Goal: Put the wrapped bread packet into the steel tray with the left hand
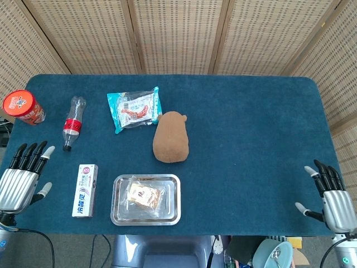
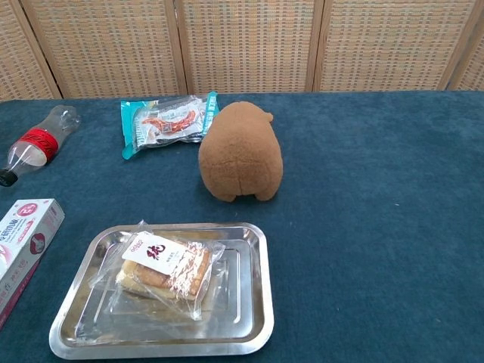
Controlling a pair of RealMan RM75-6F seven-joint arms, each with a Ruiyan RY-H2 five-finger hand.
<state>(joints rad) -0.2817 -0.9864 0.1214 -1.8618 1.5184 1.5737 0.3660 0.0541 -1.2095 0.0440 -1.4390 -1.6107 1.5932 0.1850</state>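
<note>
The wrapped bread packet (image 1: 144, 196) (image 2: 165, 271) lies flat inside the steel tray (image 1: 172, 207) (image 2: 254, 302) near the table's front edge. My left hand (image 1: 20, 177) hovers at the far left edge of the table, fingers spread and empty, well away from the tray. At the far right front, my right hand (image 1: 330, 194) hangs with fingers apart, holding nothing. Neither hand shows in the chest view.
A toothpaste box (image 1: 85, 190) (image 2: 21, 243) lies left of the tray. A brown plush toy (image 1: 170, 137) (image 2: 240, 154) sits behind it. A teal snack packet (image 1: 134, 108), a cola bottle (image 1: 72, 122) and a red can (image 1: 23, 106) stand further back left.
</note>
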